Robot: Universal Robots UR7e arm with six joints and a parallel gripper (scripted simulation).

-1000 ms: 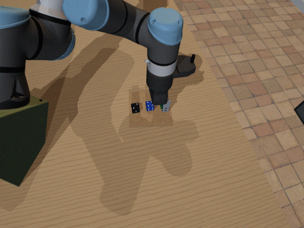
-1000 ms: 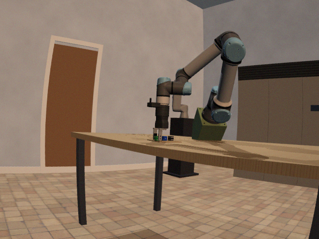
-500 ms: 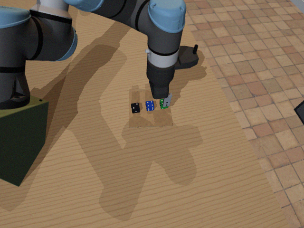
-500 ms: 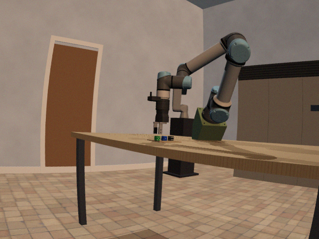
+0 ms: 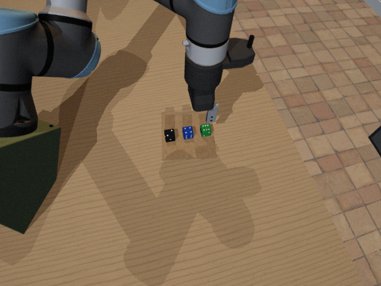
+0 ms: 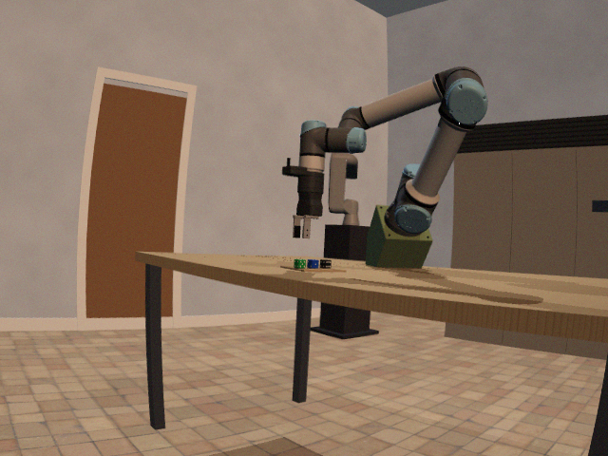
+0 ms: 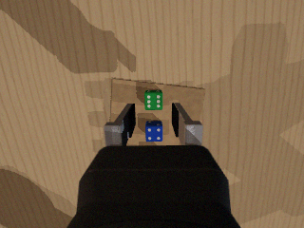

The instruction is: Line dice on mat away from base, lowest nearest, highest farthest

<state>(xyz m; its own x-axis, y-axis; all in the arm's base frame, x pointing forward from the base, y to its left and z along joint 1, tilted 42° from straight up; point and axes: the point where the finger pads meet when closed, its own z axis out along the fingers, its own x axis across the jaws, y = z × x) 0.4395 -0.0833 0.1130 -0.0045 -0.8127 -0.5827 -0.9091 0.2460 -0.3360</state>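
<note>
Three dice stand in a row on the tan mat (image 5: 188,139). The black die (image 5: 169,134) is nearest the robot's base, the blue die (image 5: 187,132) is in the middle, and the green die (image 5: 205,130) is farthest. My gripper (image 6: 301,228) is open and empty, raised well above the green die. In the wrist view the gripper (image 7: 153,130) frames the blue die (image 7: 153,131) far below, with the green die (image 7: 153,100) beyond it, six pips up, on the mat. The black die is hidden there.
The robot's green base block (image 5: 22,175) stands at the table's left. The table edge runs along the right, with tiled floor beyond. A second robot on a dark pedestal (image 6: 343,236) stands behind the table.
</note>
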